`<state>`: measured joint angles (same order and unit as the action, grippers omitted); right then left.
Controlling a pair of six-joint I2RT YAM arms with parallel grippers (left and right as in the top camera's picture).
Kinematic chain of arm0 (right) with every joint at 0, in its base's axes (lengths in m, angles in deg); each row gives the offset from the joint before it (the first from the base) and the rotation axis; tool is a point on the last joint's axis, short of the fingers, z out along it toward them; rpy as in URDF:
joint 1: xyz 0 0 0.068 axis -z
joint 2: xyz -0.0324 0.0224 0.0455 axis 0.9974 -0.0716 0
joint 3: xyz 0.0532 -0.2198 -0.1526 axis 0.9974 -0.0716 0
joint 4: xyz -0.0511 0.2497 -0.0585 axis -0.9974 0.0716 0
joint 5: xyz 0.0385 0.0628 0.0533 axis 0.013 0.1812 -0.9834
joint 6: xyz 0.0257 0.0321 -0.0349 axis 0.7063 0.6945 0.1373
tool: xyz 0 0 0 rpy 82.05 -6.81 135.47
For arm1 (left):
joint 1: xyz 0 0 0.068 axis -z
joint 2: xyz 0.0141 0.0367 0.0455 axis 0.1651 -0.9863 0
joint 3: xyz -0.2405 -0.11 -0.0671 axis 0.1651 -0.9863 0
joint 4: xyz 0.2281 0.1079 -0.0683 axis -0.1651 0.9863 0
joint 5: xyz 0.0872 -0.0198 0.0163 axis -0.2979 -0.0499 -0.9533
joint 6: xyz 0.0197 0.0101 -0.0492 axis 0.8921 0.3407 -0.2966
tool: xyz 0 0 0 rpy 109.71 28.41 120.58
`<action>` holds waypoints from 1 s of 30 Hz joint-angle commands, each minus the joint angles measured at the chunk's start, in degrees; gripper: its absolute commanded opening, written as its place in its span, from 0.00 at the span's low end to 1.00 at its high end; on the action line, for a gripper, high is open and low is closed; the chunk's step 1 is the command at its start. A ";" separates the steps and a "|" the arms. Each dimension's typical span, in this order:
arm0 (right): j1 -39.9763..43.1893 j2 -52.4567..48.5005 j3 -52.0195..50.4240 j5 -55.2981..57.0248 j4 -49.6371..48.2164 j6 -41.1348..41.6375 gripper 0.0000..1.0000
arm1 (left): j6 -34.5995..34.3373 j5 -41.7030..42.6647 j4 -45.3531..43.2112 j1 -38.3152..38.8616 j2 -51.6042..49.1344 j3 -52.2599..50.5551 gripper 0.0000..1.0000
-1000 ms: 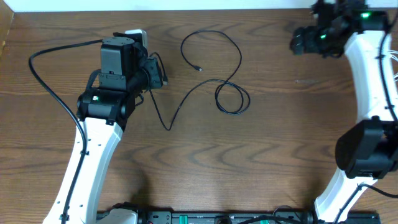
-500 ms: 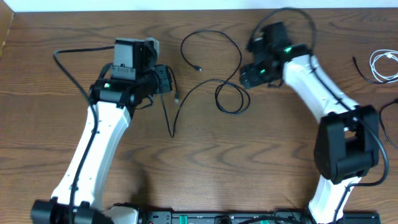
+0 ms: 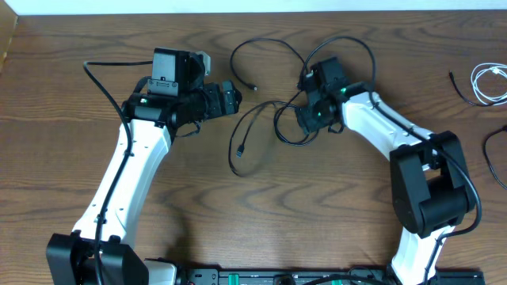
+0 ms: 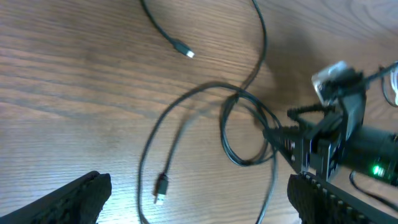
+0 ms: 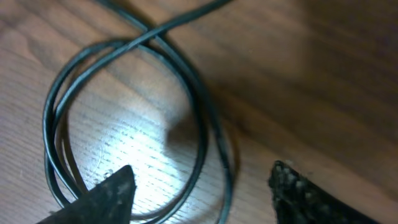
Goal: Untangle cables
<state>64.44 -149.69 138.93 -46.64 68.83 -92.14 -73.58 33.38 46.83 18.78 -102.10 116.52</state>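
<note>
A black cable lies on the wooden worktop, coiled into a rough loop of two strands that run side by side down the left. The strands cross at the top of the loop, and one runs off toward the upper right. The right claw stands spread, with its dark fingertips at the bottom edge. The loop's right side lies between them. Glare brightens the wood inside the loop.
</note>
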 commanded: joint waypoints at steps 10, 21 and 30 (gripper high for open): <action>-1.16 0.74 -7.76 1.79 -6.23 2.25 0.45 | 0.09 -1.79 0.44 -2.21 0.04 0.24 0.97; 4.81 0.79 -8.57 30.56 -3.50 13.05 0.01 | 0.11 -1.79 1.29 -2.21 0.04 0.24 0.97; 25.68 0.79 16.09 30.25 17.75 12.81 0.01 | 0.09 -1.79 1.27 -2.19 0.04 0.24 0.97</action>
<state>83.87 -149.62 144.94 -19.19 82.33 -80.55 -73.58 31.92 47.88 16.73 -102.10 116.52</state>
